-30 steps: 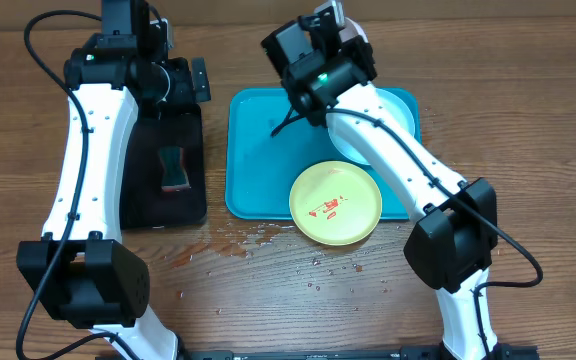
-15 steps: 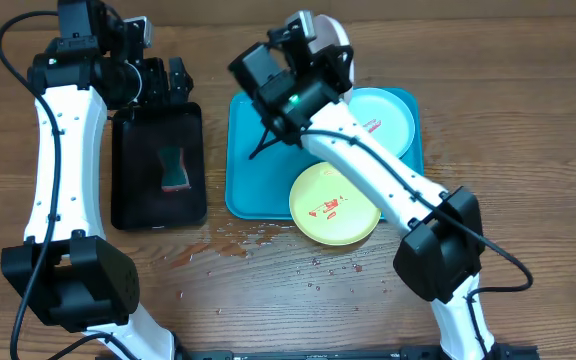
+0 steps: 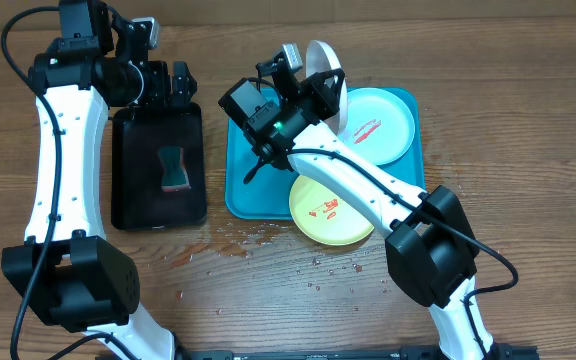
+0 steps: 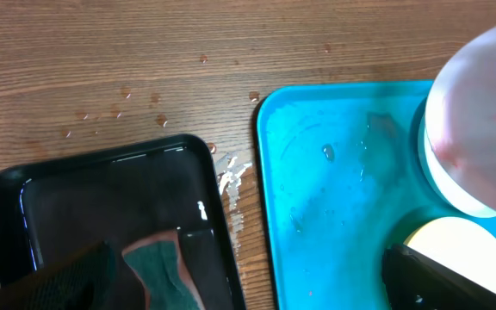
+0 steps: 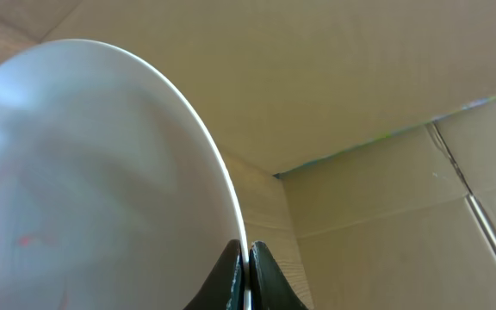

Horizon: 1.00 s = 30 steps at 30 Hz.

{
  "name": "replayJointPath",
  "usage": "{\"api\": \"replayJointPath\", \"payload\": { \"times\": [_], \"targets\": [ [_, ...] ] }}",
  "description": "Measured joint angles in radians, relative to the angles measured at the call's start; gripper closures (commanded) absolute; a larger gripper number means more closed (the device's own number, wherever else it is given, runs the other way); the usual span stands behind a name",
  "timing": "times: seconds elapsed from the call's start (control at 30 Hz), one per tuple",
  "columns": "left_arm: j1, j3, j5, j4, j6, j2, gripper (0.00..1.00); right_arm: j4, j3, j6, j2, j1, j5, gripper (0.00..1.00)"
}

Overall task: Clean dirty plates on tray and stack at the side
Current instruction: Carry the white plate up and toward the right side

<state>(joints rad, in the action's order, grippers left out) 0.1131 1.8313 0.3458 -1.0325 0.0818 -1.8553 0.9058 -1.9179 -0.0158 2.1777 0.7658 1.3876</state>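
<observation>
Surface: brown wood-grain table (image 3: 528, 150).

Directly on it, left: a black rectangular plastic tray (image 3: 190, 190) with a wet floor.

Centre, just beside it and apart: a large turquoise-blue rectangular plastic tray (image 3: 243, 190) with rounded corners and a raised rim.

Across that tray's near rim, partly over bare wood: a small round yellow-green plastic plate (image 3: 331, 210) with red smears.

Loose: water droplets (image 3: 233, 245) scattered on the wood near both trays.

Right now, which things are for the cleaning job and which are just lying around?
For the job: white plate in the right gripper, mint plate, yellow plate, blue tray, probably the sponge in its black tray.
Just lying around: water drops on the table.
</observation>
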Motion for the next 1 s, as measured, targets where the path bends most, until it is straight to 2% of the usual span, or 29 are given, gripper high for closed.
{"api": "replayJointPath", "payload": {
  "times": [0.37, 0.5, 0.7, 1.0],
  "targets": [
    [0.000, 0.000, 0.003, 0.000, 0.000, 0.000, 0.00, -0.016, 0.000, 0.000, 0.000, 0.008, 0.003, 0.96],
    [0.000, 0.000, 0.003, -0.013, 0.000, 0.000, 0.00, -0.007, 0.000, -0.002, 0.000, 0.008, -0.055, 0.96],
    [0.000, 0.000, 0.002, -0.023, 0.000, 0.000, 0.00, 0.078, 0.001, -0.119, -0.003, -0.038, -0.344, 0.96],
    [-0.023, 0.000, -0.045, -0.046, 0.000, 0.000, 0.00, 0.064, 0.002, -0.200, -0.114, -0.334, -0.970, 0.96]
  ]
}}
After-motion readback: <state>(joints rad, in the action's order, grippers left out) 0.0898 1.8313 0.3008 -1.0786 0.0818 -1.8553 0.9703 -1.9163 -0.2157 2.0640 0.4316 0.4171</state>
